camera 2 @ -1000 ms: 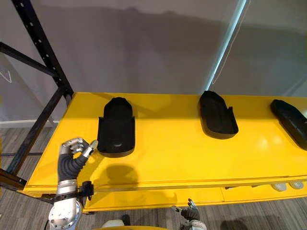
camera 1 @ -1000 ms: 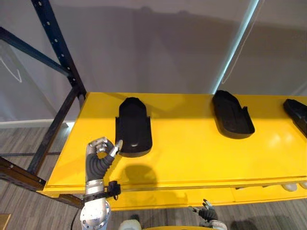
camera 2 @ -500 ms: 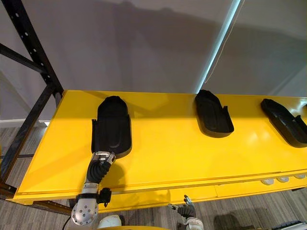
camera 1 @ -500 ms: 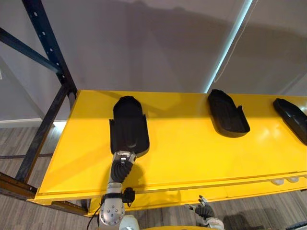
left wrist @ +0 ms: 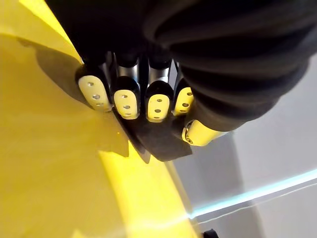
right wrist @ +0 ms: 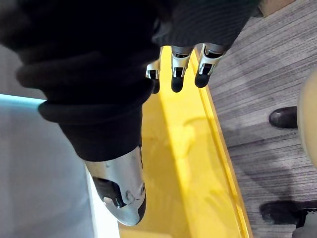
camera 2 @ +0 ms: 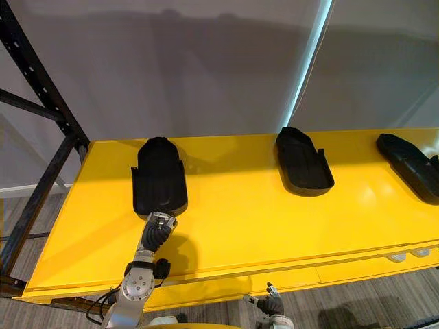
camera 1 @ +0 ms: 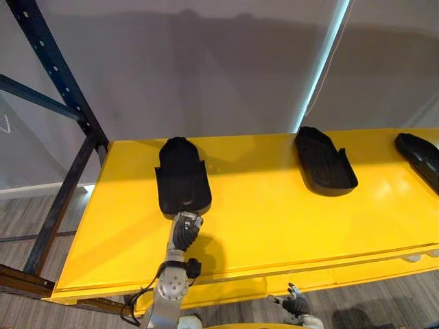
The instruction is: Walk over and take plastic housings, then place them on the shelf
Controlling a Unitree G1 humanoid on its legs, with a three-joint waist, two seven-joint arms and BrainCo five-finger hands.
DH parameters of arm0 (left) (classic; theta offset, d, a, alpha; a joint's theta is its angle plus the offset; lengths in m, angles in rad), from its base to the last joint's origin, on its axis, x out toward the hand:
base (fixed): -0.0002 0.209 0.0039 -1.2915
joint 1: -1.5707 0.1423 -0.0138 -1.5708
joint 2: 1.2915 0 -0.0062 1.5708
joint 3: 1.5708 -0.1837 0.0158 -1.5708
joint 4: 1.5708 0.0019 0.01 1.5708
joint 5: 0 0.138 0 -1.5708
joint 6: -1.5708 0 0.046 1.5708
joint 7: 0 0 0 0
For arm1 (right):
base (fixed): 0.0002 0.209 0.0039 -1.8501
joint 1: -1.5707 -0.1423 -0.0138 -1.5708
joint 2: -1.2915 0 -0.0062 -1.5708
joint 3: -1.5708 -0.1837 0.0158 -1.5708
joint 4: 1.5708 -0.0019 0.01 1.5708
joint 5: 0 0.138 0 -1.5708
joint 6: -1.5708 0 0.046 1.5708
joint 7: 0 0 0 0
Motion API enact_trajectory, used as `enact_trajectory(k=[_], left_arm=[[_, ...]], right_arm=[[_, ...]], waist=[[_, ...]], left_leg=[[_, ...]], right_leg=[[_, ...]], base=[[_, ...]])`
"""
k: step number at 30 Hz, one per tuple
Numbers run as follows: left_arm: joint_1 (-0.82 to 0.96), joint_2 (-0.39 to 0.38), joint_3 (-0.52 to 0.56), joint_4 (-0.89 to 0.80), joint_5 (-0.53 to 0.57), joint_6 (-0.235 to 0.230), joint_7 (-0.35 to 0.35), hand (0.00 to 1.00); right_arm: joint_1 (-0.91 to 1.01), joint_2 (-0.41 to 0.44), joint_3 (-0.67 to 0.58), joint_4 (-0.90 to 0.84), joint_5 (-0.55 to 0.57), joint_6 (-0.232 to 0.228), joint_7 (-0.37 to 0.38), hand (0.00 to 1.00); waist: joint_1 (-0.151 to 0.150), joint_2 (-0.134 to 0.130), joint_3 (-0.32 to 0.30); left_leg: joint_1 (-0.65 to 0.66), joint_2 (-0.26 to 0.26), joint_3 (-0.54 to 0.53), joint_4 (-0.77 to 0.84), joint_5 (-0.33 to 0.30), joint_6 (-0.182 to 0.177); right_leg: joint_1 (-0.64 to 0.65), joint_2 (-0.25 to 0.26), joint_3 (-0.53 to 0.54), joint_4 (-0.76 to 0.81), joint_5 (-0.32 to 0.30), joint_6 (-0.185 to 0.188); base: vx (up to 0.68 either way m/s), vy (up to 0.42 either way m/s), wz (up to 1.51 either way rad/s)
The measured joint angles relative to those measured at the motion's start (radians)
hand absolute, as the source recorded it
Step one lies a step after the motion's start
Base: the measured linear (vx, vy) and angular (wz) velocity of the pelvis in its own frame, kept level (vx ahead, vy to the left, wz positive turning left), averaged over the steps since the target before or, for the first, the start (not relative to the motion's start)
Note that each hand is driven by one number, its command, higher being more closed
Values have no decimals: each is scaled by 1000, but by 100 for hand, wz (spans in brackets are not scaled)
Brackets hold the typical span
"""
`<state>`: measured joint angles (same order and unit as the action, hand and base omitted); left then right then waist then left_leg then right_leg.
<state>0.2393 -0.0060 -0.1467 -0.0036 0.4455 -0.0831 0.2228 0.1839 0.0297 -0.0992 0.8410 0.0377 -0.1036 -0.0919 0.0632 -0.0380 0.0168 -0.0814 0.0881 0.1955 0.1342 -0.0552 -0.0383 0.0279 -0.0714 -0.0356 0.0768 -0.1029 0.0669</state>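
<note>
Yellow flat metal shelf board (camera 1: 274, 226): runs left to right across the scene, its far edge against a grey wall (camera 1: 206, 68); a dark blue perforated steel upright (camera 1: 58, 79) stands at its left end; a pale vertical light strip (camera 1: 322, 68) rises behind it, right of centre; grey wood-grain floor (camera 1: 27, 226) lies to the left, lower down.

Leftmost black scoop-shaped plastic housing (camera 1: 182, 179): lies flat on the shelf board, left of centre, rounded end far, open end near.

Middle black plastic housing (camera 1: 324, 162): lies flat on the shelf board, right of centre, well apart from the leftmost one, slightly angled.

Rightmost black plastic housing (camera 1: 420, 154): lies at the right edge of the scene, partly cut off.

Left hand (camera 1: 184, 232): reaches up over the near part of the shelf board to the open near end of the leftmost housing; fingers (left wrist: 126, 101) curled in a row onto that end, thumb (left wrist: 197, 133) beside them, black plastic beyond; a closed, empty hand against the housing.

Right hand (camera 2: 269, 305): hangs low, below the near edge of the shelf board, right of centre; fingers loose and nearly straight, holding nothing.
</note>
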Motion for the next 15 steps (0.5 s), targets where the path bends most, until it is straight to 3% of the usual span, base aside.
enact_trajectory(k=[9, 12, 15], left_arm=[[-18, 23, -1, 7, 7, 5, 5, 100], [5, 34, -16, -141, 2, 4, 5, 100], [8, 45, -11, -329, -29, -31, 11, 100]], right_arm=[[-6, -3, -11, 19, 0, 1, 0, 0], [-10, 2, -17, 44, 0, 0, 0, 0], [-7, 4, -21, 46, 0, -1, -1, 0]], waist=[[-12, -4, -6], [-20, -15, -9], [-19, -23, -10]], left_leg=[[89, -32, -3, -216, 117, 7], [88, -37, -3, -227, 121, 8], [79, -38, -9, -215, 112, 9]], right_leg=[[1, -3, -4, -14, 7, 6], [3, -5, -3, -15, 12, 11], [4, -12, -3, -15, 17, 13]], base=[[-15, -5, 3], [0, 0, 0], [13, 39, 6]])
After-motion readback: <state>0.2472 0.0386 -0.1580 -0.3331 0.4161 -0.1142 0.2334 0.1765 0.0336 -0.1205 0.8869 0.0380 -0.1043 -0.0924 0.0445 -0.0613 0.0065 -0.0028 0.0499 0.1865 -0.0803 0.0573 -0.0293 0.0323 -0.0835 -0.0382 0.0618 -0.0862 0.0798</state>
